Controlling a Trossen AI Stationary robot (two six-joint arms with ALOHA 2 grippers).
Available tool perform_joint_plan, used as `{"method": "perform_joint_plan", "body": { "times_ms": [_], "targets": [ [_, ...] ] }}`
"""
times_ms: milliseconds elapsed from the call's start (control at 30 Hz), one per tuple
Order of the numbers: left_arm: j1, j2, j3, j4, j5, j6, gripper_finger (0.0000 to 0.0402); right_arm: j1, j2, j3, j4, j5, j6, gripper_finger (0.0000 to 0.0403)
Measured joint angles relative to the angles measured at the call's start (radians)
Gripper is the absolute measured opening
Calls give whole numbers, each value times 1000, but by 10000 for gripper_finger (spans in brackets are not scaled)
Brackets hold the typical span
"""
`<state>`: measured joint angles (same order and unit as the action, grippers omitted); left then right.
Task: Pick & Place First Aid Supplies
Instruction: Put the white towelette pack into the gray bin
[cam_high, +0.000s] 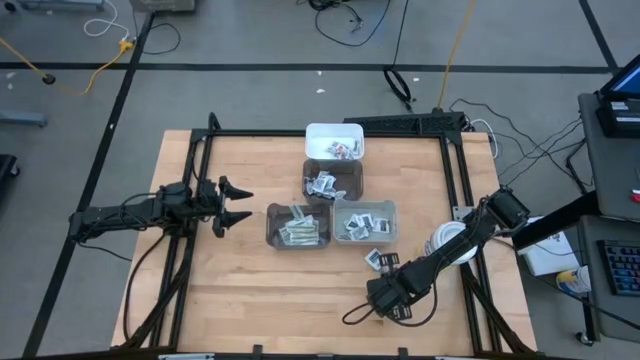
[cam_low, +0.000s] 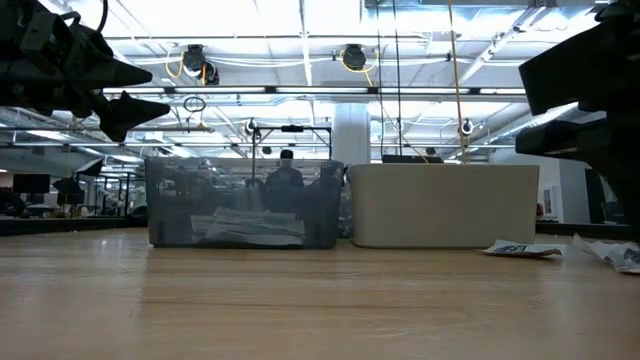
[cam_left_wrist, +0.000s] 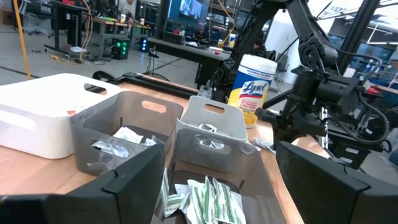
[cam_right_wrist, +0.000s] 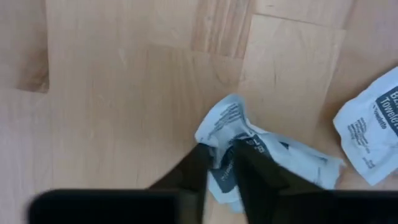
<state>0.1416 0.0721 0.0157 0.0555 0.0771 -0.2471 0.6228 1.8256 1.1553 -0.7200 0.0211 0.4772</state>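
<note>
Right gripper (cam_right_wrist: 225, 163) fingers pinched on crumpled white sachet (cam_right_wrist: 249, 146), against table (cam_right_wrist: 112, 93)

You see pale blond wood-grain surface (cam_high: 230, 290) in black frame. Bins: one white bin (cam_high: 334, 141), two smoky grey translucent bins (cam_high: 297, 225), one pale grey-green bin (cam_high: 364, 221). Your right pincer (cam_right_wrist: 222, 163) is black, against crumpled white sachet (cam_right_wrist: 249, 149) with dark print. Second white sachet (cam_right_wrist: 371, 137) carries dark lettering. Strip wrappers (cam_left_wrist: 211, 199) white with green stripes. Canister (cam_left_wrist: 252, 89) yellow, white lid, blue logo.
</note>
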Motion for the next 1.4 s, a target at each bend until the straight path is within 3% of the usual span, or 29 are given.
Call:
{"method": "perform_joint_plan", "body": {
  "times_ms": [67, 133, 300, 700, 1000, 1400],
  "targets": [
    [0, 0, 0, 0, 0, 0, 310, 0, 0, 0, -1, 5, 6, 26],
    [0, 0, 0, 0, 0, 0, 310, 0, 0, 0, -4, 6, 4, 10],
    [0, 0, 0, 0, 0, 0, 310, -7, -27, 14, -94, -6, 33, 10],
    [0, 0, 0, 0, 0, 0, 310, -23, -129, 234, -416, 1, 28, 3],
    [0, 0, 0, 0, 0, 0, 310, -34, -133, 377, -456, 5, 3, 2],
    [0, 0, 0, 0, 0, 0, 310, -267, -133, 381, -458, 3, -158, 1]
  ]
}}
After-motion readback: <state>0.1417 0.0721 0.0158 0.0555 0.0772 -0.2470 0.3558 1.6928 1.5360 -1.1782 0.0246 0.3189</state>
